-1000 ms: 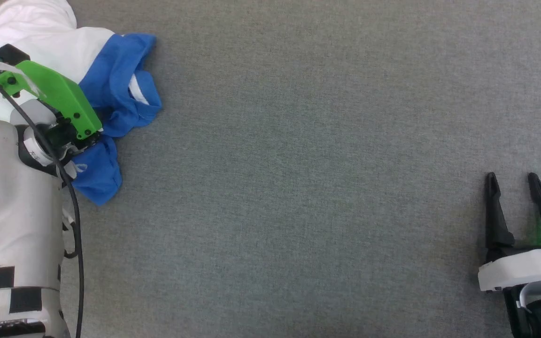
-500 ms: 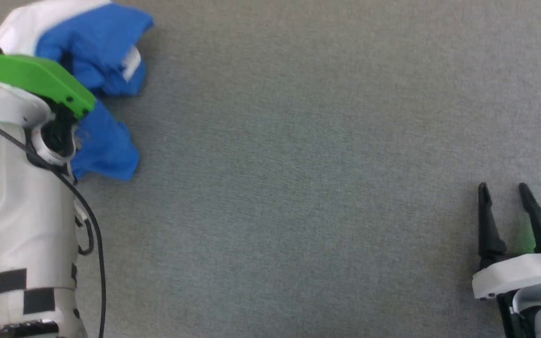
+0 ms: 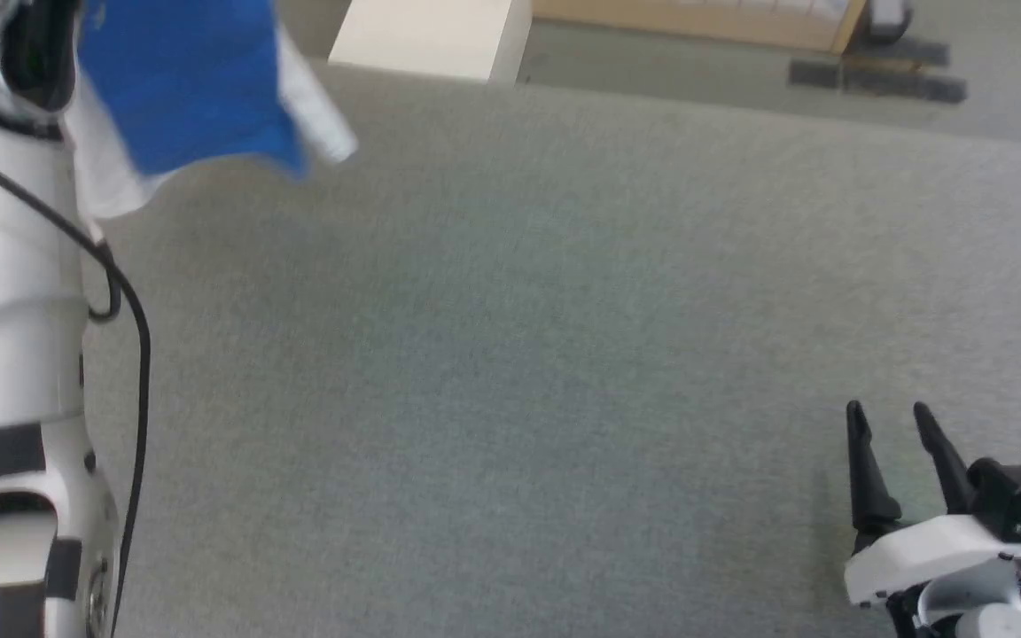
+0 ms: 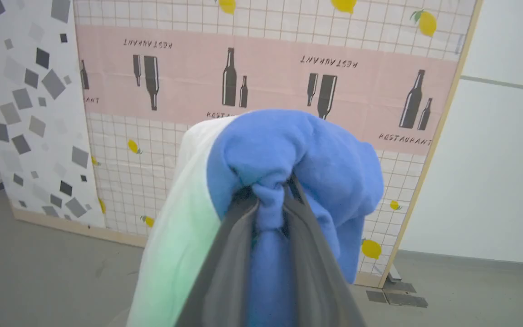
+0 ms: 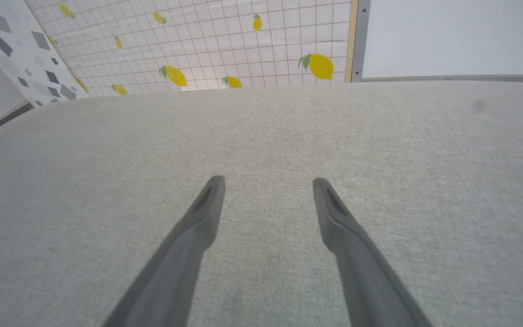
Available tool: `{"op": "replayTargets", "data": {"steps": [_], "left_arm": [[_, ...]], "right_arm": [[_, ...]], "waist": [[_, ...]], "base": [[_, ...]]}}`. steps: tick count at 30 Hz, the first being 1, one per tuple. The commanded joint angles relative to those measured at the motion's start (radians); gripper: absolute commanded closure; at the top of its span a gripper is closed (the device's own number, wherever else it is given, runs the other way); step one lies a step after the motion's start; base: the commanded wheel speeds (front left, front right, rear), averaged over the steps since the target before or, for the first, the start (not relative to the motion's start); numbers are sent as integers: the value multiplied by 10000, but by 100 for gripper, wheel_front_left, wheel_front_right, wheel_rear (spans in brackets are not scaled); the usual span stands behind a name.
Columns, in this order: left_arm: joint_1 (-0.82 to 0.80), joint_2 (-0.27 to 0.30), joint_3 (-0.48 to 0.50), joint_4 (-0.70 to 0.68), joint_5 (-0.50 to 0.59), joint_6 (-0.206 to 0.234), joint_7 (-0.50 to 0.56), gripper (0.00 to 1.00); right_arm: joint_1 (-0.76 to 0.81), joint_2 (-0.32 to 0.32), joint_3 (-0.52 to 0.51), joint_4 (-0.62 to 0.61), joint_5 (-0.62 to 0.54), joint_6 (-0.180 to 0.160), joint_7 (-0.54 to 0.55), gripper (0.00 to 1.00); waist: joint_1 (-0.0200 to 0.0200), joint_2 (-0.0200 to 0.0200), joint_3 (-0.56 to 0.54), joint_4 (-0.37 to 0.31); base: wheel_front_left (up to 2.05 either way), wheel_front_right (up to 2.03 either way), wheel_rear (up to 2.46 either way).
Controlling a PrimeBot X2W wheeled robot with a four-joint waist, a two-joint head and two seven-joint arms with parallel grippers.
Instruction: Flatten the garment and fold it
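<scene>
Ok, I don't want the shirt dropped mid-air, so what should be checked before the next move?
1. Grip of the left hand on the garment: ok, shut on a blue fold pinched between its fingers.
2. State of the right hand: ok, open and empty, over the grey surface.
3. The garment wholly off the grey surface: cannot tell, its lower end is hidden.
4. The garment flattened: not ok, it hangs bunched.
5. A free hem for the right hand to take: cannot tell.
</scene>
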Motion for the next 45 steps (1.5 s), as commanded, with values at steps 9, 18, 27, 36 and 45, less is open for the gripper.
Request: {"op": "replayTargets", "data": {"steps": [9,18,27,36,45], "left_arm": [[-961,-1127,-633,-325,-778,-382,363,100],[1213,-2132,-1951,170,-1559,-571,285,100],[4852,-2320,-4396,1858,-2112,-590,999,100],[6251,-2327,-5717,3117,-2338,-184,2675,58],[5750,-1988,-3802,1160,-3617,146,1360,0]], "right_arm": [[89,-8,91,1043,347,-15,-534,0],[228,-8,-395,1359,258,-15,-670,0],[198,-8,-403,1522,281,-15,-725,0],[192,-8,-436,1626,399,-15,-771,0],[311,-8,-443,1736,461,-15,-808,0]], "waist": [[0,-1,-1537,-1827],[0,-1,-1443,-2352],[0,-1,-1336,-2598],[0,-1,-1307,-2431],[0,-1,-1786,-2070]], "base": [[0,0,0],[0,0,0],[0,0,0],[0,0,0],[0,0,0]]}}
